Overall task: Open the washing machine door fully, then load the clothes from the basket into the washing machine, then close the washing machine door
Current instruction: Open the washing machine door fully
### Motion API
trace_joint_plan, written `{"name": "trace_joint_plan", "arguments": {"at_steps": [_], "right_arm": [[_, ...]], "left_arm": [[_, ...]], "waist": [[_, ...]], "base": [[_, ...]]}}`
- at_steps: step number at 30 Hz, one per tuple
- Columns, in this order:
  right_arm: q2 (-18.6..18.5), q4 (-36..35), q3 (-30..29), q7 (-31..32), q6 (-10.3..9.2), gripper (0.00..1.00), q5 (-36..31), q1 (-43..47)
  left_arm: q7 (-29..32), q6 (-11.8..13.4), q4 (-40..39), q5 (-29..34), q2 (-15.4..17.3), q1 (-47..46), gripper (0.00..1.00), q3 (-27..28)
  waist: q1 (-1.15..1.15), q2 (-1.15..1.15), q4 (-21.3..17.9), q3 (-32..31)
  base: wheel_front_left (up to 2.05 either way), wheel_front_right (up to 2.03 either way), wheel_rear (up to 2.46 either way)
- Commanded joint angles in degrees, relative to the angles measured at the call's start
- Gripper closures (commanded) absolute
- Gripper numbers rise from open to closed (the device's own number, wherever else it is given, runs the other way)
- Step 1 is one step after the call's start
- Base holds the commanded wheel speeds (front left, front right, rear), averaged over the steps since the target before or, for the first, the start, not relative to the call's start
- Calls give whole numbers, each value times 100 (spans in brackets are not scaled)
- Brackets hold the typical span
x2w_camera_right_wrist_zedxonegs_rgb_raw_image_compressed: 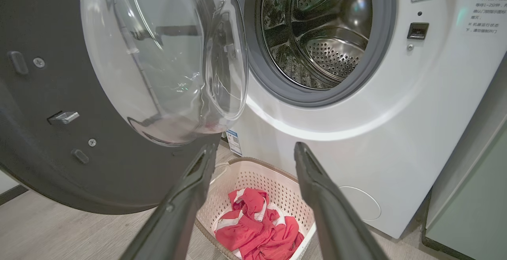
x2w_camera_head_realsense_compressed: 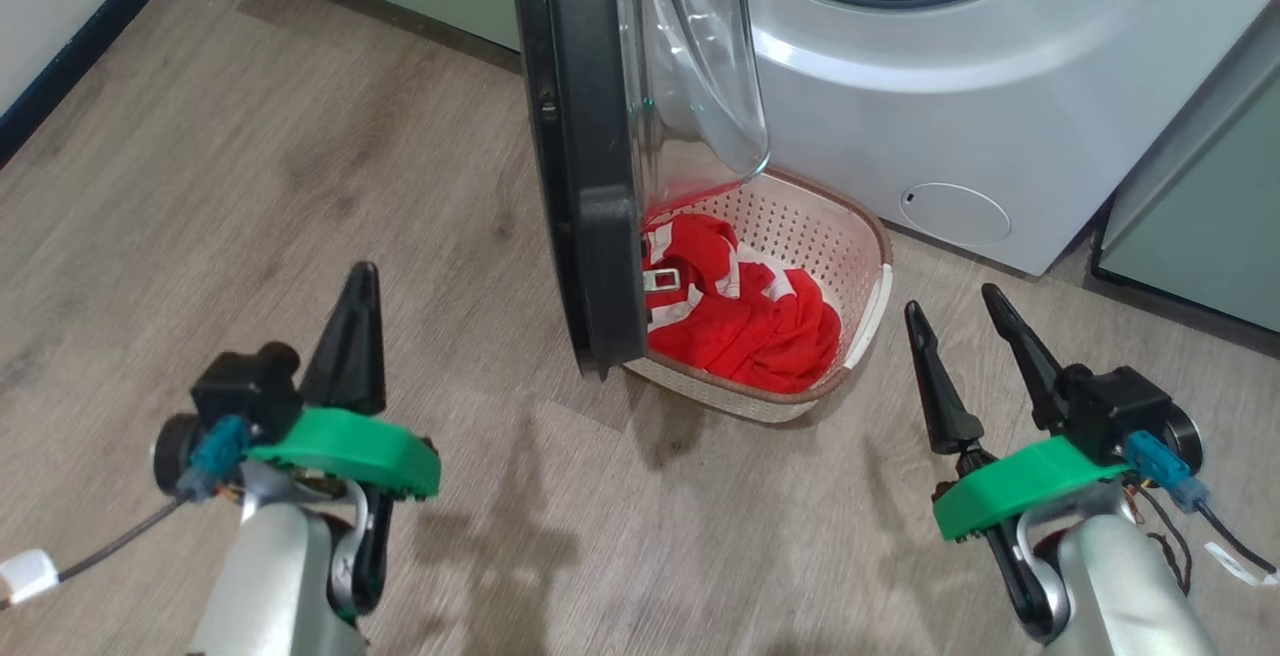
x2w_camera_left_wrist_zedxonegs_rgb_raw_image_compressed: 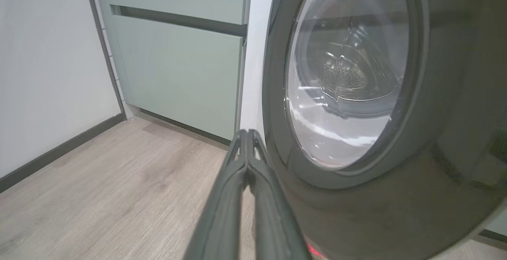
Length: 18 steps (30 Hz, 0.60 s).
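The washing machine door stands swung out, edge-on in the head view, its glass bowl facing the washing machine. Below it, the cream basket sits on the floor against the machine and holds the red clothes. My left gripper is shut and empty, low and left of the door. In the left wrist view its pressed-together fingers lie just beside the door's black outer rim. My right gripper is open, right of the basket. From its wrist, this gripper frames the basket and clothes under the steel drum.
Pale green cabinets stand left of the machine, and another green cabinet is at its right. A white wall with dark skirting bounds the left. Wood floor spreads out left of the door.
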Motion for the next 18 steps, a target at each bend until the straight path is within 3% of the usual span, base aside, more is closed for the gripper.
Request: {"name": "trace_joint_plan", "arguments": {"at_steps": [1, 11, 18], "right_arm": [[57, -156, 128, -59, 0, 0, 13, -223], [63, -103, 172, -59, 0, 0, 66, -261], [64, -84, 193, -59, 0, 0, 97, -243]], "left_arm": [[-55, -10, -302, 2, 92, -290, 100, 229], [-55, -9, -1662, 223, 341, -1464, 100, 441], [54, -7, -2528, 389, 249, -2213, 100, -66]], "waist": [[0, 0, -2, 1], [0, 0, -18, -54], [0, 0, -110, -82]], "base": [[0, 0, 0], [0, 0, 0], [0, 0, 0]]}}
